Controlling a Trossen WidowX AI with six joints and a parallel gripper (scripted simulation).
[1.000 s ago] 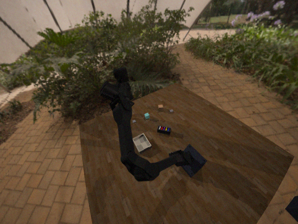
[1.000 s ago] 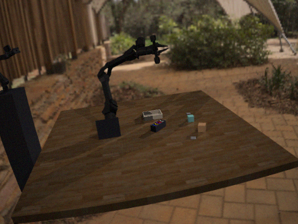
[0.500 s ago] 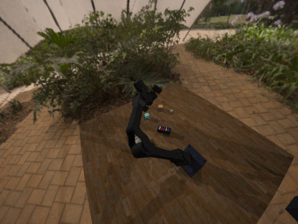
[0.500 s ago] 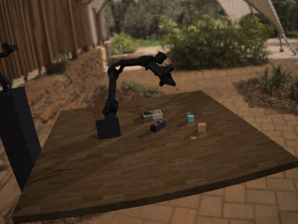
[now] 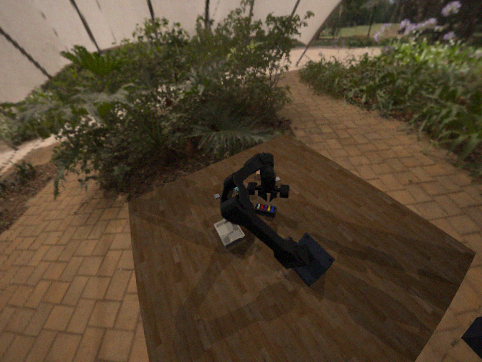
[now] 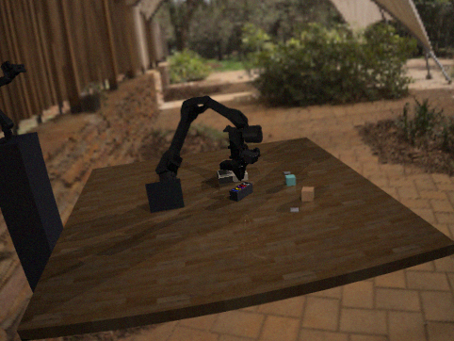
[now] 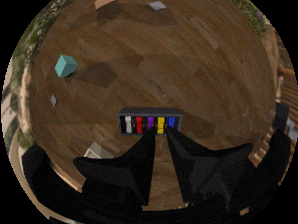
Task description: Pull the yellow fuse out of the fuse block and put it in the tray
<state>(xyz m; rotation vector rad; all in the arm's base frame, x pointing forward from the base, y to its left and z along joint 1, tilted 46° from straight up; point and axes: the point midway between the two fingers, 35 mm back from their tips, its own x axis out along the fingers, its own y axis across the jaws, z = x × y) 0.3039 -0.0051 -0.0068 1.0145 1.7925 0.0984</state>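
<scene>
Your gripper [image 7: 160,156] hangs above the fuse block [image 7: 150,123], fingers nearly closed on nothing; open wider, centre on the yellow fuse [image 7: 160,123] — descend straight, avoiding neighbours.

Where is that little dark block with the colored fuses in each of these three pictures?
Top: the fuse block sits near the middle of the picture, just below the end effector and right of the arm.
Exterior: the block is at table centre, in front of the tray.
Wrist: it lies at centre, just beyond the fingertips.
Shared landmark: the teal cube, also seen in the wrist view.
</scene>
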